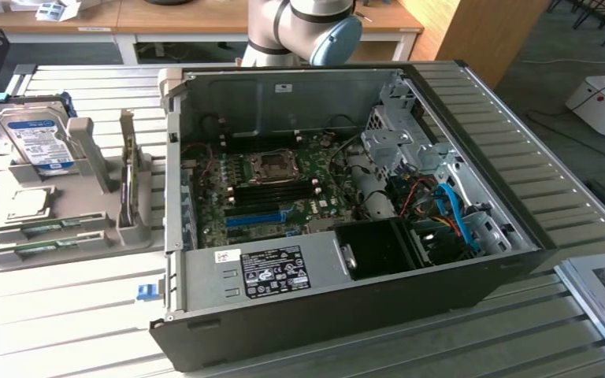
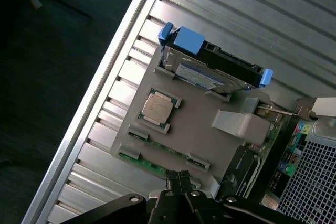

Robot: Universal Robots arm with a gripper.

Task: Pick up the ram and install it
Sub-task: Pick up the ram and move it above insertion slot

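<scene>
The open case (image 1: 387, 236), with its motherboard (image 1: 271, 189), is given by the exterior view. Just beside it on that view's left the tray (image 1: 87, 236) is set, and the ram (image 1: 42, 250) is stood on its long edge in its outermost clips. By the wrist view the gripper (image 2: 181, 178) is still high above the tray, well away from that stick, with its fingers pressed together. For a clean pick it is judged that the fingers are best parted and squared across the stick's flat faces, clear of the clips.
</scene>
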